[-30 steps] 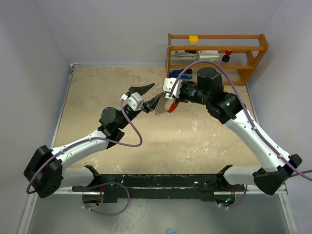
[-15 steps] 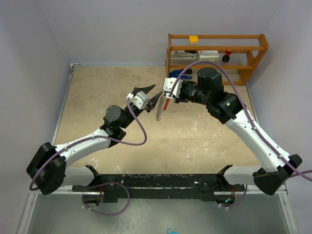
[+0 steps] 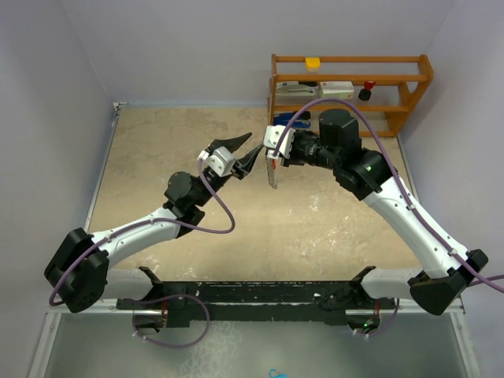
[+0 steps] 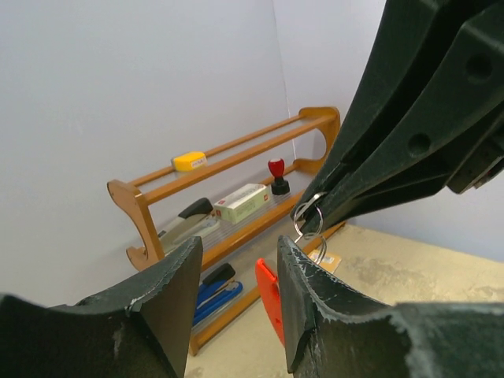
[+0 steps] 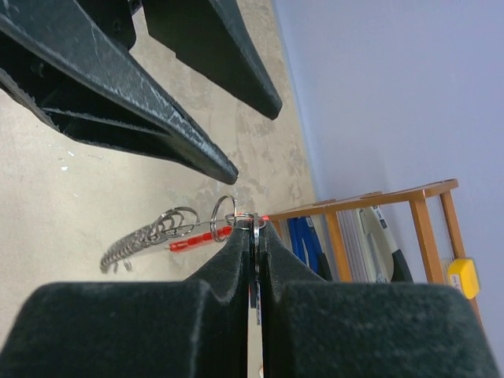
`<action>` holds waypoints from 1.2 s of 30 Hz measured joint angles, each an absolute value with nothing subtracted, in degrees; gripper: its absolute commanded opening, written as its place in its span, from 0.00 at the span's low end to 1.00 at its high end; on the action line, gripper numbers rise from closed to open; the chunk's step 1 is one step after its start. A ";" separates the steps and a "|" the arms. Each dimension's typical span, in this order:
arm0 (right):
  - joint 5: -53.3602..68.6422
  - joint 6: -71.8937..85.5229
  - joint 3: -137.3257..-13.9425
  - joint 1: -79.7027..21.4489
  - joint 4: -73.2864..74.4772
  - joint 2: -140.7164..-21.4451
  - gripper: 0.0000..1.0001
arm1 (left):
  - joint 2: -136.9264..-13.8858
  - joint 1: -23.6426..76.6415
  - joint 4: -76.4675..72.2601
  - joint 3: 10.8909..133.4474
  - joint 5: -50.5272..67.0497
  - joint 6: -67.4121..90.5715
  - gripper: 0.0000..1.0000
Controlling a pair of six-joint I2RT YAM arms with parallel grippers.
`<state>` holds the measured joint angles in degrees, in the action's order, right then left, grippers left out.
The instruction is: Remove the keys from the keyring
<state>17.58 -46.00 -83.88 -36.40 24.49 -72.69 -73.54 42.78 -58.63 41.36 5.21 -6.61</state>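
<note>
Right wrist: keyring point(image 5: 150, 238) in right gripper point(image 5: 253, 226)

From above, the keyring point(image 3: 272, 178) under the right hand point(image 3: 272, 163) is only a thin sliver, too small to tell its rings or any keys apart. In the left wrist view a finger of the left hand point(image 4: 236, 250) covers the lower part of the red strip point(image 4: 269, 302), and the right hand's fingers run off the top and right edges. In the right wrist view the pressed-together fingers point(image 5: 228, 268) leave most of the red strip and the pinched spot in sight, and the rack point(image 5: 370, 228) disappears behind them.
</note>
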 measured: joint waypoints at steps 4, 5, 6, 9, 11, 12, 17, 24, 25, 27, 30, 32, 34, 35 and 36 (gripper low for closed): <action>17.58 -45.98 -83.88 -36.36 24.49 -72.69 0.00 | -72.97 42.76 -60.16 41.36 5.54 -5.48 0.41; 17.58 -45.98 -83.88 -36.36 24.49 -72.69 0.00 | -72.93 42.76 -60.58 41.36 5.74 -5.10 0.41; 17.61 -45.98 -83.88 -36.36 24.49 -72.69 0.00 | -72.93 42.78 -60.84 41.36 5.82 -4.97 0.41; 17.63 -45.98 -83.88 -36.36 24.49 -72.69 0.00 | -72.95 42.78 -61.04 41.36 6.20 -4.56 0.41; 17.63 -45.98 -83.88 -36.36 24.49 -72.69 0.00 | -72.97 42.78 -61.23 41.36 6.59 -4.08 0.41; 17.63 -45.98 -83.88 -36.36 24.49 -72.69 0.00 | -72.97 42.78 -61.25 41.36 6.79 -3.97 0.41; 17.63 -45.98 -83.85 -36.36 24.47 -72.69 0.00 | -73.21 42.78 -61.25 41.36 7.66 -3.60 0.38; 17.63 -45.98 -83.85 -36.36 24.45 -72.66 0.00 | -74.39 42.78 -61.14 41.36 8.34 -3.60 0.32; 17.63 -45.98 -83.85 -36.36 24.45 -72.66 0.00 | -74.59 42.78 -61.12 41.36 8.34 -3.62 0.31; 17.63 -45.98 -83.85 -36.36 24.45 -72.66 0.00 | -74.98 42.78 -61.10 41.36 8.43 -3.62 0.30; 17.63 -45.98 -83.85 -36.36 24.45 -72.66 0.00 | -75.50 42.78 -61.04 41.36 8.69 -3.62 0.30; 17.65 -45.98 -83.85 -36.36 24.40 -72.66 0.00 | -75.90 42.78 -61.04 41.39 8.80 -3.62 0.29; 17.65 -45.98 -83.85 -36.36 24.40 -72.66 0.00 | -76.27 42.78 -61.04 41.39 8.95 -3.64 0.29; 17.65 -45.98 -83.85 -36.36 24.40 -72.66 0.00 | -76.40 42.78 -61.04 41.43 9.04 -3.64 0.28; 17.65 -45.98 -83.85 -36.36 24.40 -72.66 0.00 | -76.55 42.78 -61.04 41.50 9.19 -3.64 0.28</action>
<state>17.65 -45.98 -83.85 -36.36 24.40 -72.66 -76.55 42.78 -61.04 41.50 9.19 -3.64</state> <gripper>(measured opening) 0.026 0.290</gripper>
